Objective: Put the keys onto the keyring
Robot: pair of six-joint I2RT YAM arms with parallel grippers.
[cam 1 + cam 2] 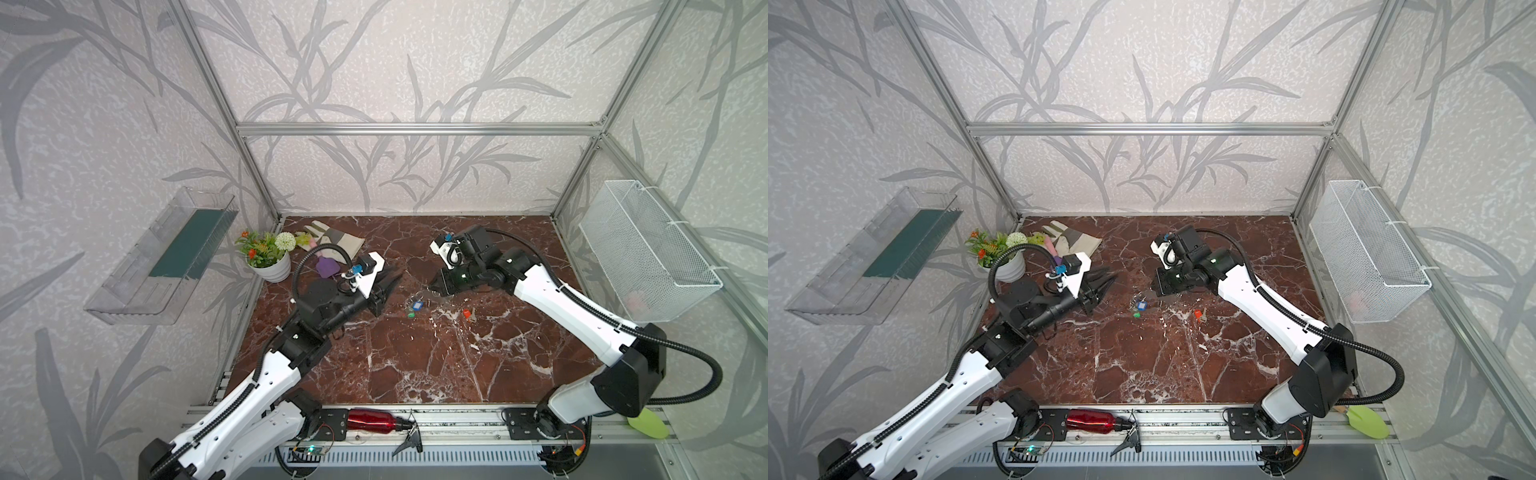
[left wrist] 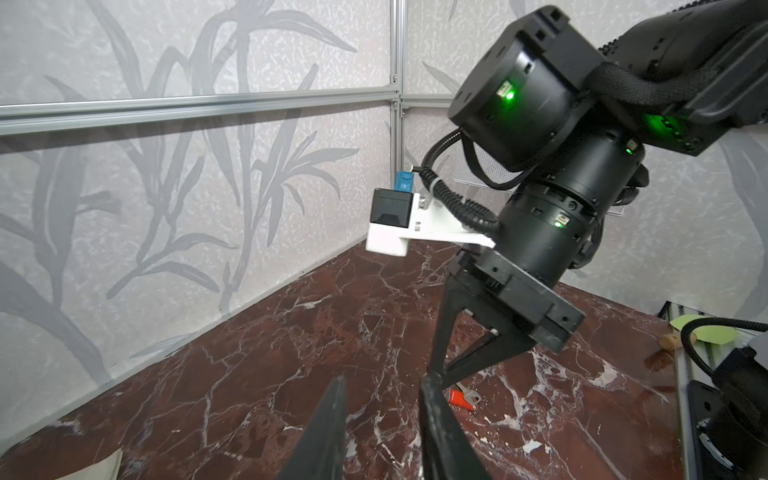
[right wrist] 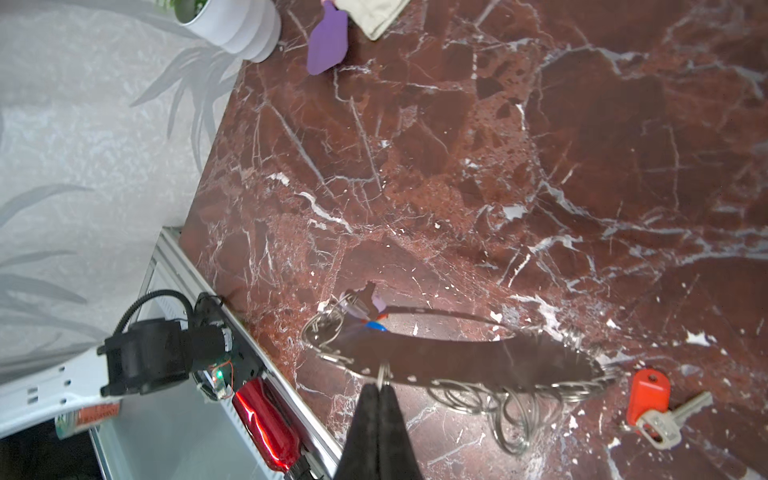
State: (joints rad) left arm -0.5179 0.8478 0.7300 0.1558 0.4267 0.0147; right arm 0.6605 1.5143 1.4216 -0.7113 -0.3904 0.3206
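Front half of bench (image 1: 415, 365) open. The right gripper (image 3: 380, 388) pinches a keyring (image 3: 457, 355) edge ring; left gripper (image 2: 382, 411) parted, empty.

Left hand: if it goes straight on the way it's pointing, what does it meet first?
Most likely the right hand, shut on the keyring, which sits just ahead of the left hand in the left wrist view. Depth is unclear, so it might pass beside it.

My right hand (image 1: 437, 291) sits low at the keyring (image 1: 419, 297), my left hand (image 1: 394, 283) just beside. A red-orange key (image 1: 468, 314) lies apart.
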